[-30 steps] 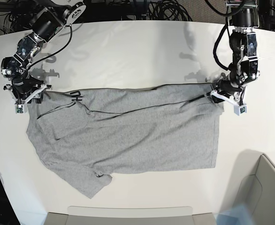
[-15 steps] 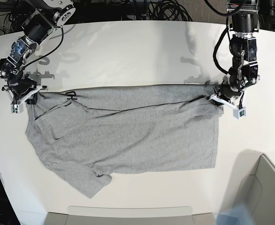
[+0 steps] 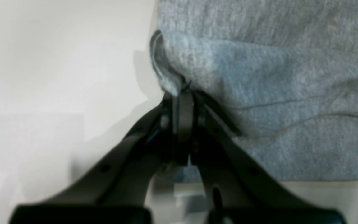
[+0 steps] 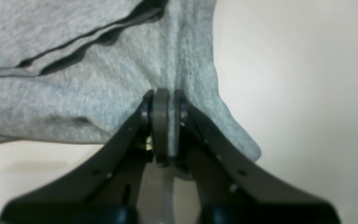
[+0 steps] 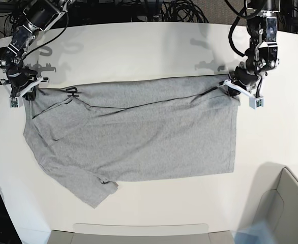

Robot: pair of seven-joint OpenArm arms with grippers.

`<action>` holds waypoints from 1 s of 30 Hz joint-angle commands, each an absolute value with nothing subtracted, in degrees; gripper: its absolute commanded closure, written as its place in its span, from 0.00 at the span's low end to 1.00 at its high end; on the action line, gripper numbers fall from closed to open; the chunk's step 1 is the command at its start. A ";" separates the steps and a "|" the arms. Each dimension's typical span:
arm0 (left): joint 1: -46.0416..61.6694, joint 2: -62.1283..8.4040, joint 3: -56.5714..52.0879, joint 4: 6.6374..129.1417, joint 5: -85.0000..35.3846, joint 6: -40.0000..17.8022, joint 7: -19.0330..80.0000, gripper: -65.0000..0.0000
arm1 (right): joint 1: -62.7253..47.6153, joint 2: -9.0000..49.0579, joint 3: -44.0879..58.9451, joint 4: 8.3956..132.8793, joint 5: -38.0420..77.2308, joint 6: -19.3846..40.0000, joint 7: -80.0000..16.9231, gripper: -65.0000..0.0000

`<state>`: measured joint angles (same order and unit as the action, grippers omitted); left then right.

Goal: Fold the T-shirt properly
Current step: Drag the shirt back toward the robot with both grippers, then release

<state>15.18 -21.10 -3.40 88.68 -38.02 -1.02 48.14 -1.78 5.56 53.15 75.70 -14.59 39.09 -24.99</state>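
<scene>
The light grey T-shirt (image 5: 139, 132) lies spread across the white table, one sleeve (image 5: 95, 190) pointing to the near left. Its far edge is drawn taut between my two grippers. My left gripper (image 5: 236, 87), on the right of the base view, is shut on the shirt's far right corner. In the left wrist view that gripper (image 3: 182, 95) pinches a bunched fold of the T-shirt (image 3: 275, 93). My right gripper (image 5: 23, 90) is shut on the far left corner near the collar tag (image 5: 72, 92). In the right wrist view it (image 4: 162, 93) clamps the T-shirt (image 4: 89, 93).
A grey bin (image 5: 286, 203) stands at the near right corner, and a flat grey tray (image 5: 139, 231) runs along the near edge. Black cables (image 5: 179, 10) hang behind the table's far edge. Bare white table (image 5: 139, 51) stretches beyond the shirt.
Both grippers have shut on the shirt's far corners and moved toward the table's far side. The shirt's far edge has been dragged with them and pulled straighter.
</scene>
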 commanded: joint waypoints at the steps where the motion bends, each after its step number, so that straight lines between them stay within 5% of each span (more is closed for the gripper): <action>1: 18.33 -21.32 -4.70 88.66 -36.44 0.48 53.93 1.00 | -3.91 4.70 53.32 76.53 -17.98 40.00 -31.25 1.00; 13: 29.58 -22.64 -7.25 91.38 -36.26 0.40 53.85 1.00 | -15.69 -2.86 53.32 87.52 -16.92 40.00 -31.16 1.00; 30: 37.49 -24.13 -12.97 91.56 -36.26 0.40 53.85 1.00 | -19.12 -3.03 63.34 88.31 -14.46 40.00 -31.08 1.00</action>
<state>34.74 -24.14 -13.56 93.76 -41.50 -3.77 43.55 -17.37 -3.36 62.41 88.99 -8.01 39.09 -23.86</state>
